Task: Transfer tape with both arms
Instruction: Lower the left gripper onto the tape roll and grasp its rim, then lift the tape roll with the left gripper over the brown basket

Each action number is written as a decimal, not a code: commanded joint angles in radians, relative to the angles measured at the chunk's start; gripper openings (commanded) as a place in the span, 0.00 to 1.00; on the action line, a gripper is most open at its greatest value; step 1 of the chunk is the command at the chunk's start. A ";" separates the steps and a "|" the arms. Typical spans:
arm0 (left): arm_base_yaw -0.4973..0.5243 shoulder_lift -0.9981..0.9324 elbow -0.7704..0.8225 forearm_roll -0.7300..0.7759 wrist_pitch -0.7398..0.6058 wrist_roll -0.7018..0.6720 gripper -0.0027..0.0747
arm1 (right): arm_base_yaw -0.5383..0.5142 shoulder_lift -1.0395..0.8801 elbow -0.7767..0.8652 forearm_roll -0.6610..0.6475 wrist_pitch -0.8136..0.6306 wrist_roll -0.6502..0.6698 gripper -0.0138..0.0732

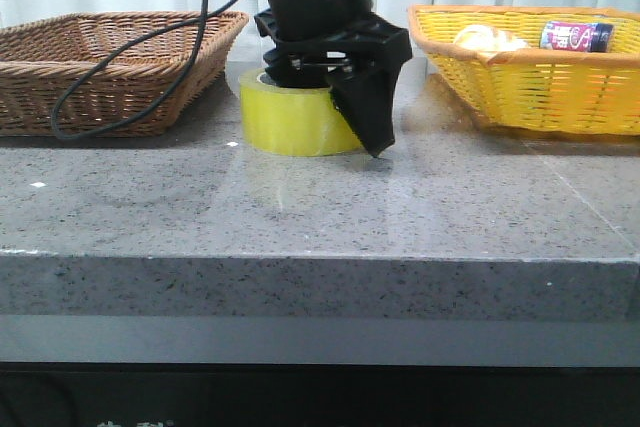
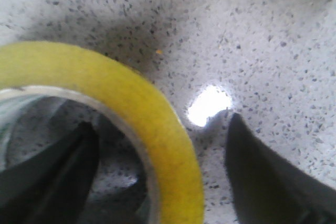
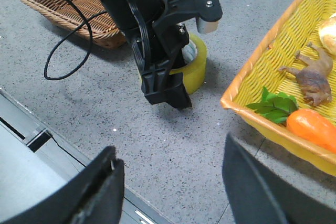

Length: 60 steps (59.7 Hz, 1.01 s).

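Note:
The yellow-green tape roll (image 1: 290, 117) lies flat on the grey stone table, between the two baskets. My left gripper (image 1: 335, 122) is lowered onto it and straddles its right wall. In the left wrist view one finger (image 2: 73, 171) is inside the core and the other finger (image 2: 262, 182) is outside. A strip of bare table shows between that outer finger and the tape (image 2: 157, 124), so the jaws are open. My right gripper (image 3: 169, 148) is open and empty, high over the table's front edge. It looks down on the tape (image 3: 197, 72) and the left gripper (image 3: 168, 85).
A brown wicker basket (image 1: 100, 57) stands at the back left, with the left arm's black cable (image 1: 120, 67) looped over it. A yellow basket (image 1: 540, 82) at the back right holds a purple can (image 1: 575, 35). It also holds bread, a toy animal (image 3: 312, 77), greens and a carrot.

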 commanded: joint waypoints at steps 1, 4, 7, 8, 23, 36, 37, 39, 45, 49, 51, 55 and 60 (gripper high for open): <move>-0.001 -0.057 -0.034 -0.015 -0.021 -0.002 0.50 | -0.005 0.000 -0.025 -0.001 -0.080 0.000 0.67; -0.001 -0.057 -0.039 -0.015 -0.021 -0.002 0.40 | -0.005 0.000 -0.025 -0.001 -0.080 0.000 0.67; -0.001 -0.057 -0.048 -0.015 -0.006 -0.002 0.32 | -0.005 0.000 -0.025 -0.001 -0.080 0.000 0.67; -0.001 -0.057 -0.055 -0.015 0.002 -0.002 0.29 | -0.005 0.000 -0.025 -0.001 -0.080 0.000 0.67; -0.001 -0.057 -0.179 -0.015 0.076 -0.008 0.22 | -0.005 0.000 -0.025 -0.001 -0.080 0.000 0.67; 0.012 -0.070 -0.322 -0.013 0.143 -0.012 0.22 | -0.005 0.000 -0.025 -0.001 -0.080 0.000 0.67; 0.015 -0.072 -0.329 -0.013 0.148 -0.015 0.22 | -0.005 0.000 -0.025 -0.001 -0.080 0.000 0.67; 0.022 -0.075 -0.343 -0.013 0.153 -0.017 0.22 | -0.005 0.000 -0.025 -0.001 -0.080 0.000 0.67; 0.031 -0.084 -0.388 0.001 0.160 -0.068 0.22 | -0.005 0.000 -0.025 -0.001 -0.080 0.000 0.67; 0.037 -0.092 -0.400 0.017 0.160 -0.069 0.22 | -0.005 0.000 -0.025 -0.001 -0.080 0.000 0.67; 0.044 -0.097 -0.401 0.032 0.160 -0.077 0.22 | -0.005 0.000 -0.025 -0.001 -0.080 0.000 0.67; 0.052 -0.111 -0.401 0.075 0.160 -0.105 0.22 | -0.005 0.000 -0.025 -0.001 -0.080 0.000 0.67; 0.075 -0.122 -0.401 0.120 0.160 -0.125 0.22 | -0.005 0.000 -0.025 -0.001 -0.080 0.000 0.67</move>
